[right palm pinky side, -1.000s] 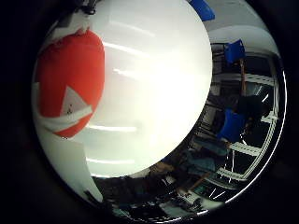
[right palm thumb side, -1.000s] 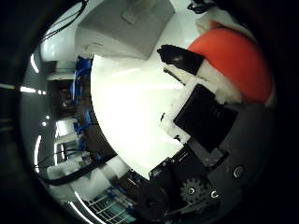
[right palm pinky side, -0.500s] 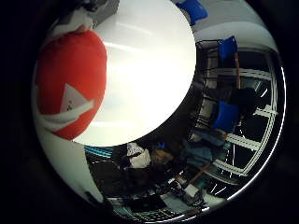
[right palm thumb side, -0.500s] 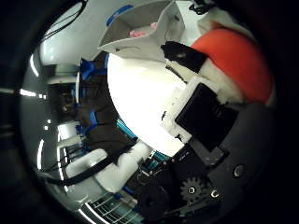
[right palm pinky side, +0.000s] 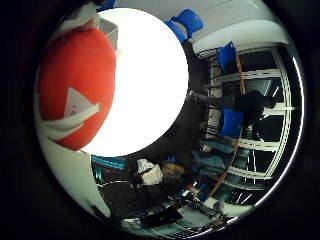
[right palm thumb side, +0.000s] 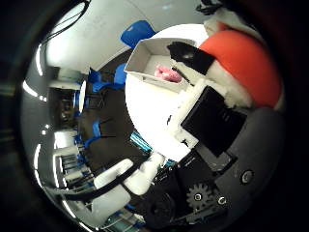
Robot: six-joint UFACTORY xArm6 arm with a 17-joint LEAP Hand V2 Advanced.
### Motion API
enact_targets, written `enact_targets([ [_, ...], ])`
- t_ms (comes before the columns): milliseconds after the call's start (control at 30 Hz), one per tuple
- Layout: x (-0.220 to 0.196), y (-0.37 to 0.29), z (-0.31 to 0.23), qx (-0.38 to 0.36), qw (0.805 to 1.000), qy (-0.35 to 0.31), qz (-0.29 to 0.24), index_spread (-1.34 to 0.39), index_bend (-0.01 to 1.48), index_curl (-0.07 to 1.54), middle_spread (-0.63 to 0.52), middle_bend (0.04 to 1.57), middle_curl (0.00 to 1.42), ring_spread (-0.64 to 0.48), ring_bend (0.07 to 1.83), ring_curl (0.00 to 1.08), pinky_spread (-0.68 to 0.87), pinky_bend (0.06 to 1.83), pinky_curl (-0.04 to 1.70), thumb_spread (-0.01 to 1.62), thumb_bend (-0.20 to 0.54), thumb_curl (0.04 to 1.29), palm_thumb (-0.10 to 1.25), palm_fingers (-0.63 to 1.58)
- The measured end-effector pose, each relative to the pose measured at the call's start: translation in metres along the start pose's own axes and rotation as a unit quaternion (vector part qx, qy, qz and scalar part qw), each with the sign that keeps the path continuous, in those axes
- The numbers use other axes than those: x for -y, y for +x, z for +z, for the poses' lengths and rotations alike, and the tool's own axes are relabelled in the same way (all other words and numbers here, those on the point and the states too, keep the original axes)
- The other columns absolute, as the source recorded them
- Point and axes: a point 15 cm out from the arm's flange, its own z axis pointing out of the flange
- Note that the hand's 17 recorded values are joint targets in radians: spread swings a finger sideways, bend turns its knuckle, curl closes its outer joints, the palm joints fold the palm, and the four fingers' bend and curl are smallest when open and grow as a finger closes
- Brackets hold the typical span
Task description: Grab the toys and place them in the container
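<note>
A red and white plush toy (right palm pinky side: pixel 75 95) sits close against my palm, raised well above the round white table (right palm pinky side: pixel 150 90). My hand (right palm thumb side: pixel 212 121) has its fingers (right palm thumb side: pixel 190 53) curled round the toy (right palm thumb side: pixel 246 67). A white rectangular container (right palm thumb side: pixel 154 65) stands on the table beneath the hand, with a pink toy (right palm thumb side: pixel 166 73) lying inside it.
Blue chairs (right palm pinky side: pixel 187 22) stand around the table on a dark floor. Past them rise white-framed windows (right palm pinky side: pixel 260 115). The arm's white and black body (right palm thumb side: pixel 130 183) crosses below the table's edge.
The camera has risen: the table looks smaller and the floor and chairs show around it. The container has come fully into view. The toy stays in the hand.
</note>
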Motion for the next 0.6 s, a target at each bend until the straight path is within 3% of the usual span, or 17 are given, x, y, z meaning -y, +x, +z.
enact_targets([
  [600, 0.131, -0.097, 0.02, 0.027, 0.998, 0.06, -0.02, -0.21, 1.07, 0.79, -0.11, 1.4, 0.68, -0.23, 1.33, 0.79, -0.19, 1.18, 1.07, 1.18, -0.011, 0.52, 1.01, 1.12],
])
